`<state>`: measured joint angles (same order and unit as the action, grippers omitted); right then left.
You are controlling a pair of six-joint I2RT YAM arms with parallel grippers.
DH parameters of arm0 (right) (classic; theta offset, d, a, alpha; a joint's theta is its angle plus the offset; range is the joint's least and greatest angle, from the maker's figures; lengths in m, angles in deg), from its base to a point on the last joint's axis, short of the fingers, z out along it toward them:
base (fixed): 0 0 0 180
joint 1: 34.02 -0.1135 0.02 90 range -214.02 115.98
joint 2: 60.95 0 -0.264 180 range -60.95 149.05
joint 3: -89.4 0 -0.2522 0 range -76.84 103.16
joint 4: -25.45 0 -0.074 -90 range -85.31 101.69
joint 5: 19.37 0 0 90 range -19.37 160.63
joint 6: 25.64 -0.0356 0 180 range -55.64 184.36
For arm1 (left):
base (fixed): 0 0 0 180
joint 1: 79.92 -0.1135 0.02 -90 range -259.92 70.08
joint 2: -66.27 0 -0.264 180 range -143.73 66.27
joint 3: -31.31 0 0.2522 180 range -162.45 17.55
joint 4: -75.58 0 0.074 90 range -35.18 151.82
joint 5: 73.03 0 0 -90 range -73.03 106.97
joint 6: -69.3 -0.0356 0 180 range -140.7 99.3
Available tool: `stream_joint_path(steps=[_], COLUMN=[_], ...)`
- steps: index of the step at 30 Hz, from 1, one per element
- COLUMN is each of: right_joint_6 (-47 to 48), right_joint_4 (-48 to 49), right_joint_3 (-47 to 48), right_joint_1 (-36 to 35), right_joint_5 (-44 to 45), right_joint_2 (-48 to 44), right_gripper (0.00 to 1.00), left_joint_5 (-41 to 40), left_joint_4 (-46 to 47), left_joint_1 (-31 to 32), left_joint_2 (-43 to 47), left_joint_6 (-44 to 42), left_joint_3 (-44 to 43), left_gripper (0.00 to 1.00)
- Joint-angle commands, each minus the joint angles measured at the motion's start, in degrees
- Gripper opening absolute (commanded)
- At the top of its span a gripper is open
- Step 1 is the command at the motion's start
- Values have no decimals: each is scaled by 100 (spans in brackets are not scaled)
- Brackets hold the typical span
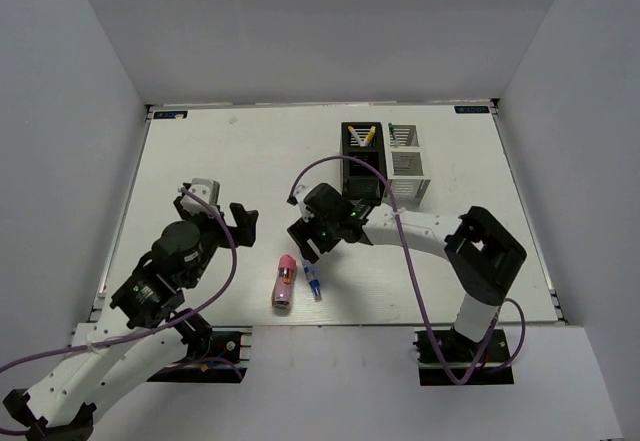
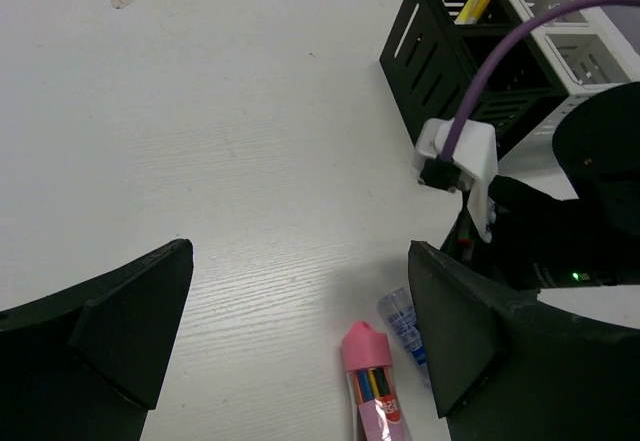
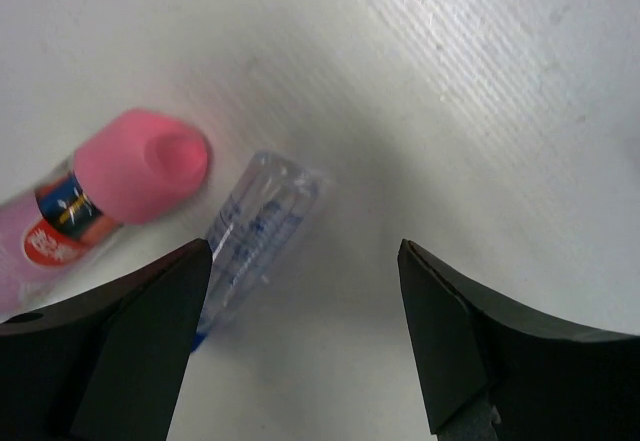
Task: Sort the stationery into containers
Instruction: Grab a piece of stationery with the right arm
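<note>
A stubby pink tube (image 1: pixel 284 283) (image 2: pixel 370 381) (image 3: pixel 120 176) and a short clear blue-tipped tube (image 1: pixel 313 284) (image 2: pixel 403 323) (image 3: pixel 260 221) lie side by side on the table near its front edge. My right gripper (image 1: pixel 308 246) (image 3: pixel 305 251) hovers open just above the clear tube, which lies by its left finger; nothing is between the jaws. My left gripper (image 1: pixel 243 229) (image 2: pixel 300 261) is open and empty, to the left of both tubes. The black container (image 1: pixel 362 161) (image 2: pixel 450 51) holds yellow-ended pens (image 1: pixel 362 136) (image 2: pixel 472 3). The white container (image 1: pixel 408 161) (image 2: pixel 585 46) stands right beside it.
The right arm's wrist and purple cable (image 1: pixel 330 166) (image 2: pixel 500 61) hang between the tubes and the black container. Grey walls enclose the white table (image 1: pixel 230 151) on three sides.
</note>
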<state>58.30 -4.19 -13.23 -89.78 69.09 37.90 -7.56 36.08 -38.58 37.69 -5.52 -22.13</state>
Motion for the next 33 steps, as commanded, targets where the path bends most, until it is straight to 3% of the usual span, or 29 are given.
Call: stream_joint_path(steps=[1,10,17,27,33], right_joint_6=[-439,-668,-615,-492,-352], right_joint_4=[322,24,15,-240,-319], right_joint_3=[432,846,486,398,187], right_joint_1=[-118,-171,-197,-259,-206], right_joint_5=[427,374,427,-101,-145], right_joint_2=[222,820,539,996,716], right_gripper=[81,79,74,56,46], left_joint_5=[142,370,713,441,757], left_joint_4=[-89,-142,-142,-142,-195], left_joint_1=[-21,-21,-21,-21,-21], left_joint_2=[-95,-350,-613,-1255,-1721], left_joint_6=[-103,-103,-156,81,82], left_joint_3=[40,39,39,145,92], left_gripper=[99,99,99,99,99])
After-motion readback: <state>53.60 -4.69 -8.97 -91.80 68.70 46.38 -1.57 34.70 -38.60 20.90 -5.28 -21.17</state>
